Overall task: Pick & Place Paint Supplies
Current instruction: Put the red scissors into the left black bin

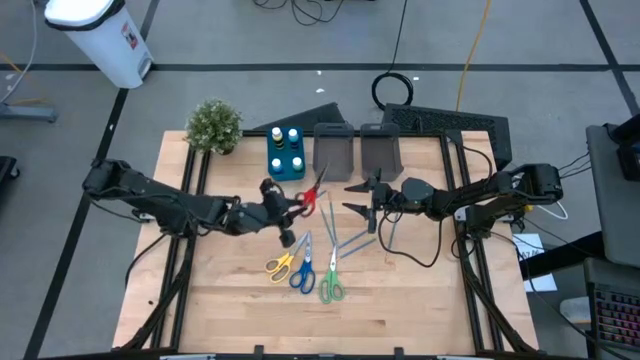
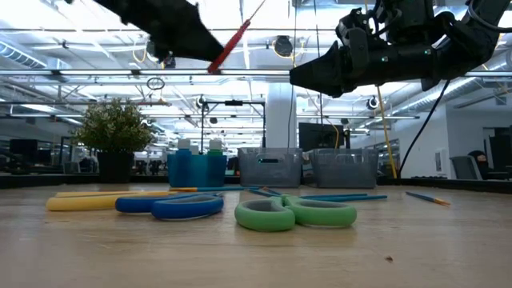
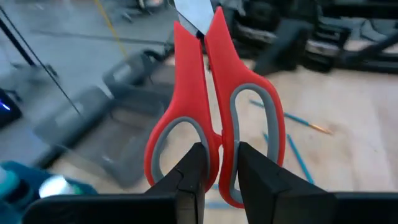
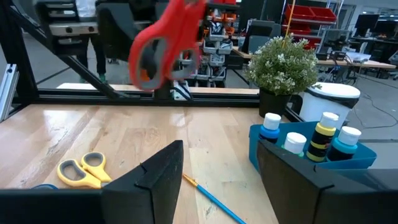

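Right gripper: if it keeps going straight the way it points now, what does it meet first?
Probably the red scissors held up by the left gripper; the open right gripper faces them, with thin brushes on the table between. Depth is unclear.

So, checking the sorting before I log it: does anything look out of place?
Nothing stands out. The left tool holds the red-handled scissors aloft; three other scissors and thin brushes lie unsorted.
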`<state>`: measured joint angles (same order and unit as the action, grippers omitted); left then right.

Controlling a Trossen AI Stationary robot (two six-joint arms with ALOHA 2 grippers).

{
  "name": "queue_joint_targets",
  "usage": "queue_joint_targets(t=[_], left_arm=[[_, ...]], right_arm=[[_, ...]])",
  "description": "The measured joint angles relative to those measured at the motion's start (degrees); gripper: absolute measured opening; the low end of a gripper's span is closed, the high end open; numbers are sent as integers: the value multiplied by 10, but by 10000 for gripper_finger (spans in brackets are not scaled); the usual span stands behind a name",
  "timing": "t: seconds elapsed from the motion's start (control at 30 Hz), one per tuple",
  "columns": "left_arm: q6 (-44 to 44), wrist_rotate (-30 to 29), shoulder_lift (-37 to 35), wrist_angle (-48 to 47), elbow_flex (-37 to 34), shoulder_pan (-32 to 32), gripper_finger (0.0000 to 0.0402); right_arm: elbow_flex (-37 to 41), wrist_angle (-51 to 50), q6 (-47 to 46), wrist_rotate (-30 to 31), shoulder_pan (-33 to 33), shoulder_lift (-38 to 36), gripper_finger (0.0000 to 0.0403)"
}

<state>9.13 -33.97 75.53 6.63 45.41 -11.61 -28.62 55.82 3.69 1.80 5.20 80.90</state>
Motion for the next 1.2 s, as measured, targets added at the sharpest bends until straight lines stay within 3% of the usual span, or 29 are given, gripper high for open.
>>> queue_joint_targets(t=[0.2,0.4,0.57,0.7,0.9,1.2], left_arm=[[-87,-67,50,121,0,43,71],[-156,-69,101,207,0,76,71],[-192,-92,128,234,0,94,71],[-215,-87,139,255,0,110,71],[-239,-81,142,267,0,125,71],[-245,-80,142,259,0,129,71]], right_arm=[[0,18,0,8,0,0,196],[0,63,-69,100,0,0,197],[-2,99,-112,103,10,0,215],[-32,71,-125,102,18,1,244],[-108,56,-122,100,32,63,262],[-205,57,-139,99,54,170,250]])
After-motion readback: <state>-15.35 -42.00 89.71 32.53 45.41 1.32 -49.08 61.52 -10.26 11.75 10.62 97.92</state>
